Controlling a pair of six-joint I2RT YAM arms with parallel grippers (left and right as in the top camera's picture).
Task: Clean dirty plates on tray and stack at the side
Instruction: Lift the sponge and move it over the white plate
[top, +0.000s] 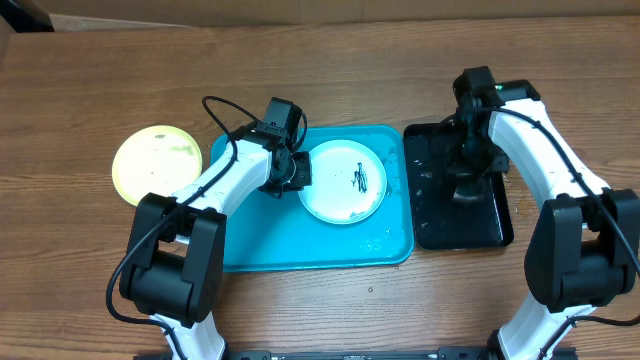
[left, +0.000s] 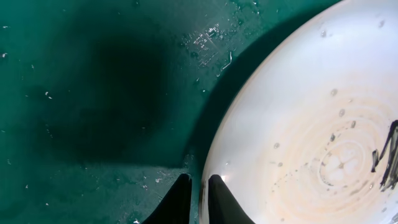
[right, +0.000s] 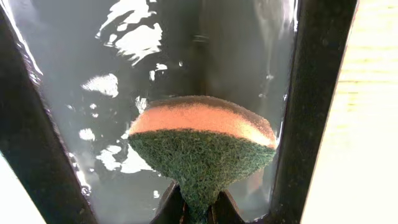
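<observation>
Tray (top: 300, 245): turquoise, at the middle of the wooden table (top: 80, 80). White plate (top: 335, 200): lies in the tray's right half, with dark smears (top: 360, 178) near its centre and water droplets on its face. Left gripper (left: 200, 202): fingers drawn close, pinching the white plate's left rim. Yellow-green plate (top: 156, 163): on the table, just beside the tray's left end. Right gripper (right: 198, 210): closed on a green-and-orange sponge (right: 202, 149), over the wet black tray (top: 495, 228).
</observation>
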